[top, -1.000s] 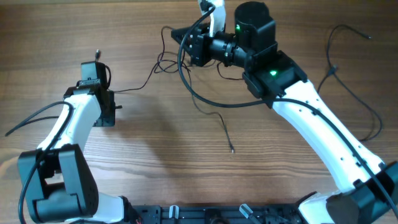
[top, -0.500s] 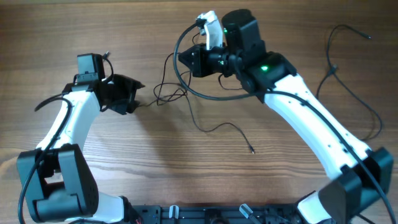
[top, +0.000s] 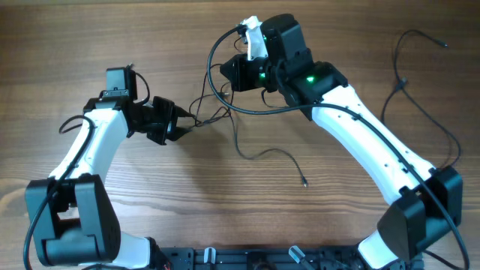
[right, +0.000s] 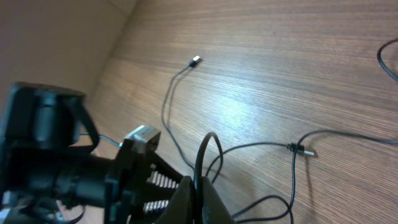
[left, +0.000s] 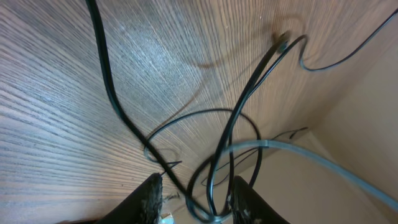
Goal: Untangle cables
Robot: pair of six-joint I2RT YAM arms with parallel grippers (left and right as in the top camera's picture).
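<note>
The worktop point(top: 90, 37) carries the cables point(top: 206, 112), bunched between the two arms with one tail trailing off. The right pincer point(right: 198, 186) is pressed together, pinching a loop. The left pincer point(left: 198, 193) stands spread around the knot. A pull now could cinch it tighter, I'd guess. Which strand crosses which is hard to make out, and the left tips are cut off

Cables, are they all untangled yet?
Not yet. Done: one cable already lies apart on the right. In hand: the right gripper is shut on a strand, and the left gripper is open around the knot, with loops between its fingers. Left to do: that knot has to be pulled apart; its cords cross each other.
</note>
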